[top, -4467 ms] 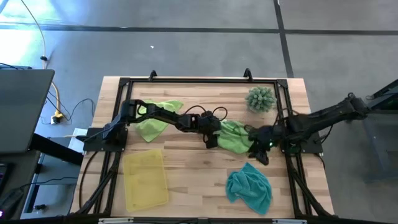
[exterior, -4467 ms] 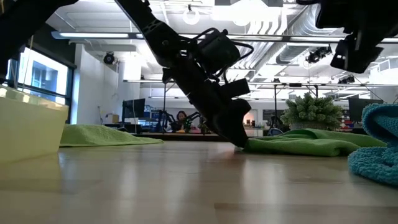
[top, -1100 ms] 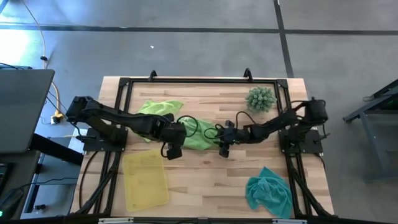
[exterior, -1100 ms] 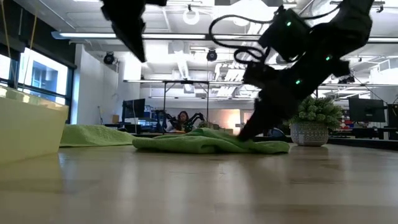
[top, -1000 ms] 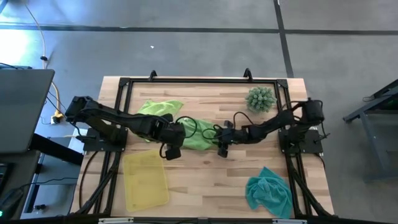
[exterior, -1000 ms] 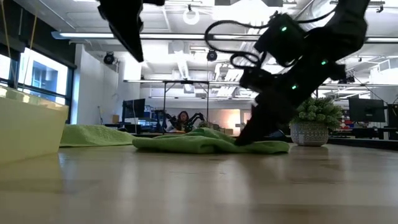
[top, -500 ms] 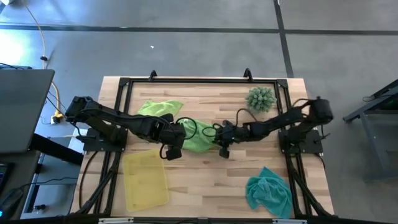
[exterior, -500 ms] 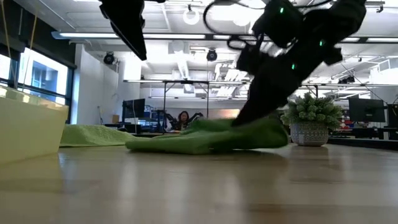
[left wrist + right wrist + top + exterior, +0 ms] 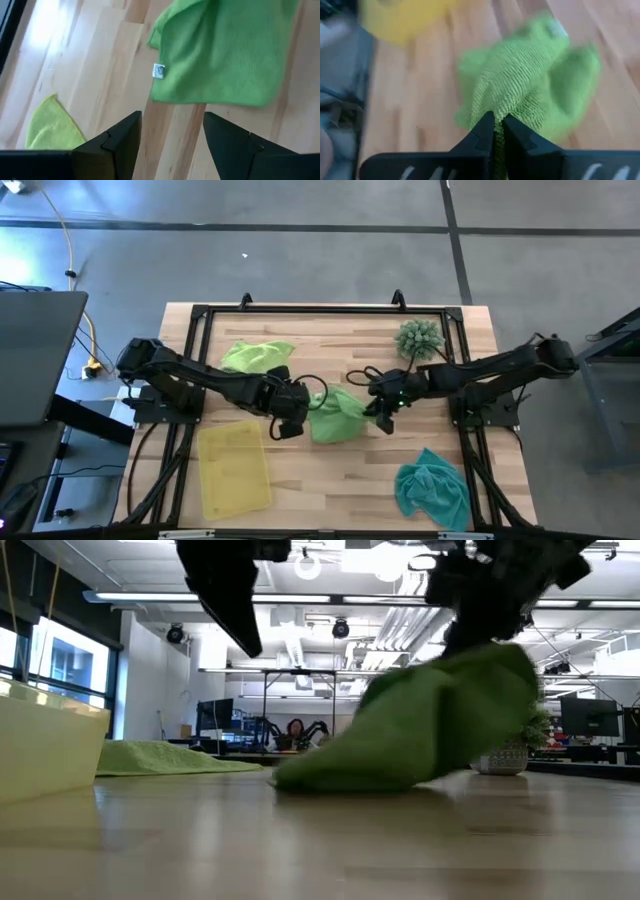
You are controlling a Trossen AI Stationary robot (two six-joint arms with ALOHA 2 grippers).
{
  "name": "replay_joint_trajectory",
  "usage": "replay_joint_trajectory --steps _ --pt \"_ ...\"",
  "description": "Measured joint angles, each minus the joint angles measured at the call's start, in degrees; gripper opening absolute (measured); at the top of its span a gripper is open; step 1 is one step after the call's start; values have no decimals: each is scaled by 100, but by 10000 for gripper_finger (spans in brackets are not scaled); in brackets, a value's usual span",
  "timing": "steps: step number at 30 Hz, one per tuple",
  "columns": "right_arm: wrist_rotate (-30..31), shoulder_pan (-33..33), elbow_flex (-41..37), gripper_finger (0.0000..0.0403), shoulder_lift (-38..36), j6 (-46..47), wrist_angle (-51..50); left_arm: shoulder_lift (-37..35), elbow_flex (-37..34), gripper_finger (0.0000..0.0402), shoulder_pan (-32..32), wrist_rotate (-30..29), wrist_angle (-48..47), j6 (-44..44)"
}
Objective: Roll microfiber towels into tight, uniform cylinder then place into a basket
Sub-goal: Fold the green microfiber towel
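Right wrist view: right gripper (image 9: 494, 131) is pinching the lime towel (image 9: 336, 416), which is draping limply; grip edges. Left gripper (image 9: 171, 135) is hovering spread.

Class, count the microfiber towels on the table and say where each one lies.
3. One lime green microfiber towel lies at the table's back left; another hangs mid-table from the right pincer; the teal towel lies crumpled at the front right.

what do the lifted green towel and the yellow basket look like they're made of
Green towel, pinched by the right gripper: soft matte knit cloth, probably microfiber; it drapes limply and shows looped weave in the right wrist view. Yellow basket: likely smooth translucent plastic; wood shows faintly through it.
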Motion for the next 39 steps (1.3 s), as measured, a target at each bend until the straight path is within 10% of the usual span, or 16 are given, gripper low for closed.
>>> replay_joint_trajectory --steps 20,31,39 --pt "600 115 276 175 -239 141 -1672 1968 -2 204 84 432 2199 724" --pt "1254 329 291 172 -335 209 -1720 780 -1530 172 86 592 2563 219" --pt "1898 355 183 172 12 417 -535 -105 -3248 157 237 444 4881 163"
